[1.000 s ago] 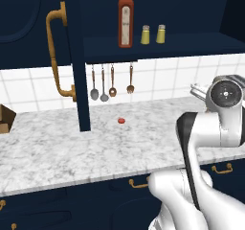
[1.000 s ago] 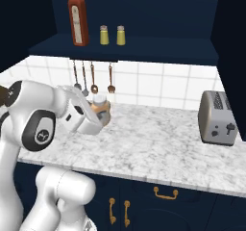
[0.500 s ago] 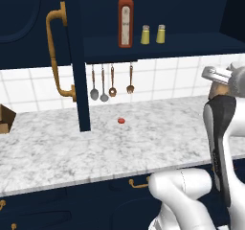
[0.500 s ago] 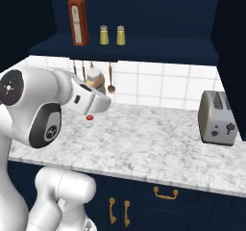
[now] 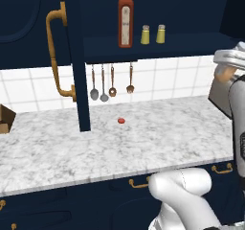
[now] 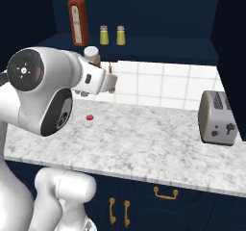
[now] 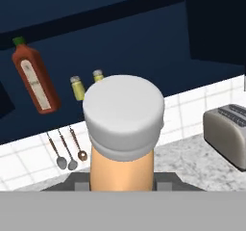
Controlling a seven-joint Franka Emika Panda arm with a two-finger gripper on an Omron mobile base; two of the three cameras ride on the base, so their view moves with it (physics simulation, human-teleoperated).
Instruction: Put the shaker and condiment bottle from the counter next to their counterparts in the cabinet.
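Peach-orange plastic with a pale cap marks the condiment bottle [image 7: 124, 129], which is gripped by the closed claw [image 6: 94, 67] and is now carried high, roughly level with the cabinet [image 5: 158, 44] shelf. A second ago it was held lower, just above the desk [image 5: 143, 143]; it has since been lifted, and the arm has swung toward the right of the scene as seen in the left base view. That lift is judged to be the approach to the shelf, so placement is not yet done.

On the shelf, two small yellow shakers [image 5: 145, 34] are seen side by side, right of the tall red bottle [image 5: 126, 19]. One shaker is therefore taken as already delivered. Further out, a toaster [image 6: 218, 117] stands far right on the desk, and a small red item [image 5: 121, 120] lies near the hanging utensils [image 5: 111, 82].

The claw's fingers are seen on either side of the bottle in the hand view. Which shaker is the duller one cannot be told.
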